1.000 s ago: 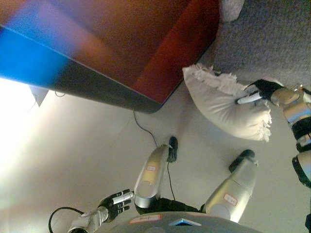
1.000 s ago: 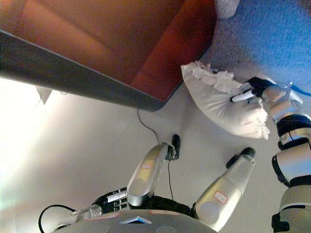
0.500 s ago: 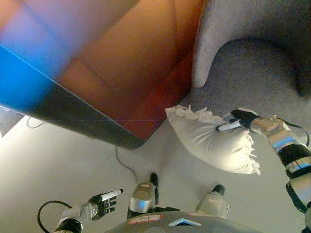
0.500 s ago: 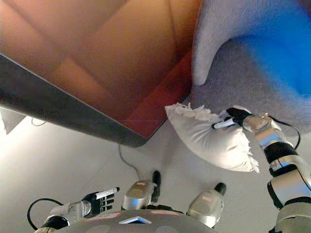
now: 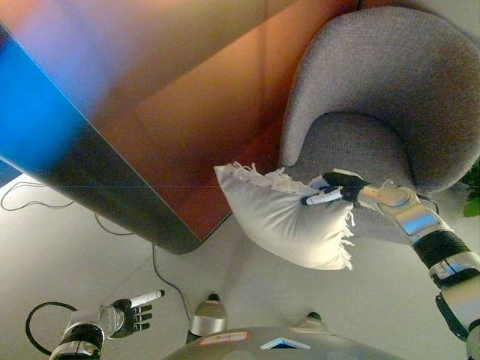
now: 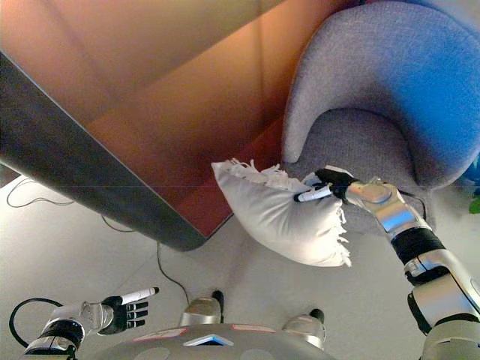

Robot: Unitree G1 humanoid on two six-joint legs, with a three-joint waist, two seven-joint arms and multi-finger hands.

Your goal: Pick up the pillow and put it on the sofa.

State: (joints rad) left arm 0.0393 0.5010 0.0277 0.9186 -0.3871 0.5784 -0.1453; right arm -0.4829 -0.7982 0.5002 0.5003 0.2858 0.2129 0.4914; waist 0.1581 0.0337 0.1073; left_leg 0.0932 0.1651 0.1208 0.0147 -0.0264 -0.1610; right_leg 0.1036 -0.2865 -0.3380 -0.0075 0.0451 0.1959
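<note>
Pillow (image 5: 285, 225) pinched by right hand (image 5: 336, 187) fingers, partly hiding the sofa (image 5: 375, 90); left hand (image 5: 131, 315) open, empty.

The right arm reaches in from the lower right and stretches up toward the middle of the view, its silver-grey forearm angled leftward and the wrist bent slightly down. The right robot hand (image 5: 335, 189) is closed in a pinch — dark fingers curled, one white-tipped finger (image 5: 321, 199) laid straight across the top of what it grips, pointing left. The left arm shows only at the lower left corner, held low and out to the side. The left robot hand (image 5: 132, 313) hangs free and holds nothing — its fingers relaxed, one white-tipped finger (image 5: 148, 298) extended up and to the right.
</note>
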